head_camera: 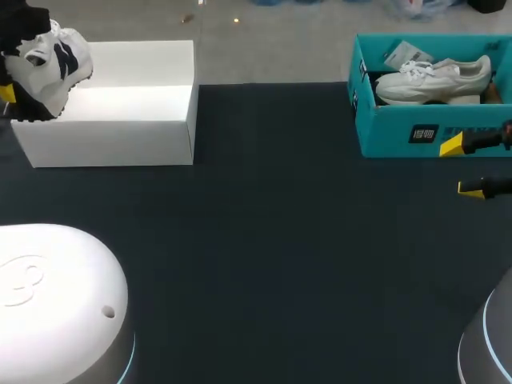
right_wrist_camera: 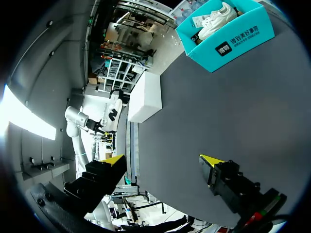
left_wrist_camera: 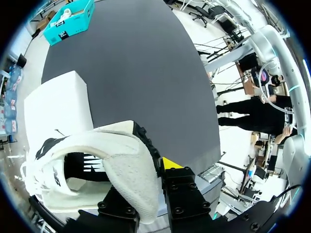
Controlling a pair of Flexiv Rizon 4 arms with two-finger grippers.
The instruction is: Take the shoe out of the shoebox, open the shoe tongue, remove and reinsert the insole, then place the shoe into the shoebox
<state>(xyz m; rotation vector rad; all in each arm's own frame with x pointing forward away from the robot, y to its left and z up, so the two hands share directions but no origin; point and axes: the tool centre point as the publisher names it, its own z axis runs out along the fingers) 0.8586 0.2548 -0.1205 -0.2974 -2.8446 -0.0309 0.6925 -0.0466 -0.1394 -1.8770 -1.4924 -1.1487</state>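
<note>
Shoe point(left_wrist_camera: 109, 143) hangs over its box point(head_camera: 120, 104), clamped in my left end effector point(left_wrist_camera: 146, 177), seemingly clear for tongue work; right end effector point(right_wrist_camera: 163, 160) stands open.

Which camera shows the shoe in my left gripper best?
The left wrist view: the white shoe fills it, heel pinched in the left gripper. The head view shows it small by the white box; the right wrist view, a distant speck.

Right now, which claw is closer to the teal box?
Right. The right claw hangs beside the teal cardboard shoebox; the left claw is far off, by the white box.
</note>
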